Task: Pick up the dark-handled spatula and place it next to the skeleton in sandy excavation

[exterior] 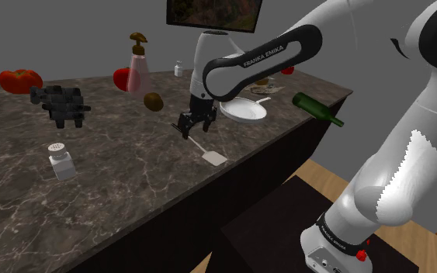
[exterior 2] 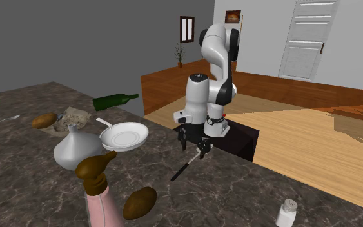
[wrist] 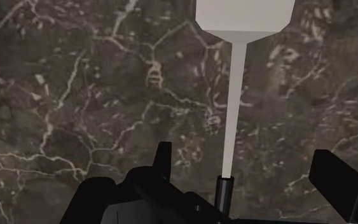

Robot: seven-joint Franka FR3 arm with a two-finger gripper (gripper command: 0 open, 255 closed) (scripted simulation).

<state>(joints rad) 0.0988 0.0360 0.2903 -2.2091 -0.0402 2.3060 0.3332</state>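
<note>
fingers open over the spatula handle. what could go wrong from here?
1. The spatula lies near the counter's front edge. Its handle sits off-centre between the open fingers, so closing might nudge it off.
2. The shaft and blade reach well beyond the grip, so it may droop or swing once lifted.
3. The sandy skeleton piece is crowded by a frying pan and a vase. The blade could clip them.
</note>
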